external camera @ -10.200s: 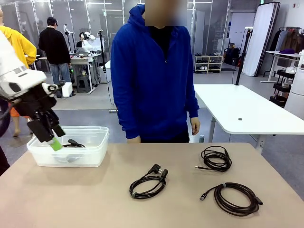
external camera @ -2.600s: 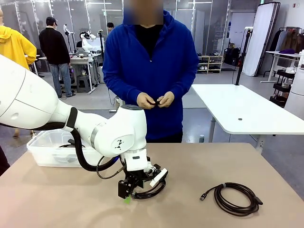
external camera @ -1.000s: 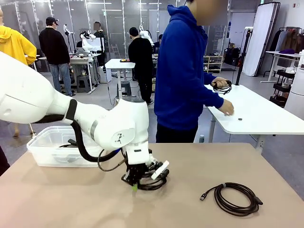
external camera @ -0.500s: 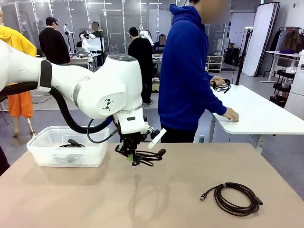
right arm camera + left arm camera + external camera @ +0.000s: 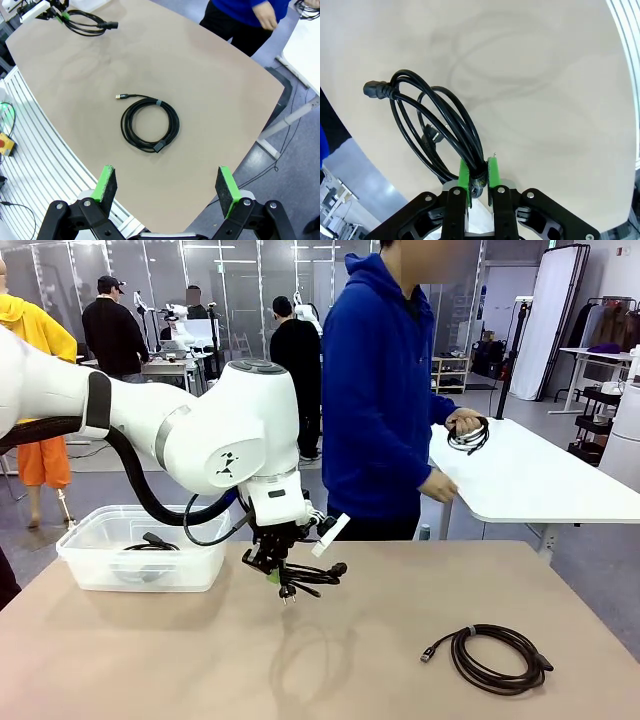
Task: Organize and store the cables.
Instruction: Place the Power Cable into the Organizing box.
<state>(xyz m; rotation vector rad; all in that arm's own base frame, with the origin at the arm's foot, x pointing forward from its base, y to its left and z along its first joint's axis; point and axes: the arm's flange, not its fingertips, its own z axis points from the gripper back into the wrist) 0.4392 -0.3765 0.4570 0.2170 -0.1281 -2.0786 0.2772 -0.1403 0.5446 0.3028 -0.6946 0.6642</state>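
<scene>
right gripper (image 5: 165, 182) hangs over the near edge, fingers wide apart, holding nothing. loose cable coil (image 5: 126, 125) lies flat on the table (image 5: 150, 660), near right. left gripper (image 5: 275, 575) is mid-table, pads clamped on the power cable coil (image 5: 455, 125), which hangs clear of the surface. clear bin (image 5: 100, 575) at far left has another cable (image 5: 155, 540) inside. beyond the far edge, the person's hand (image 5: 462, 423) holds a small coil (image 5: 470, 438).

The left gripper (image 5: 273, 576) has lifted the plug cable (image 5: 312, 578) up; the person's hand (image 5: 462, 423) now holds the small cable (image 5: 471, 439).
</scene>
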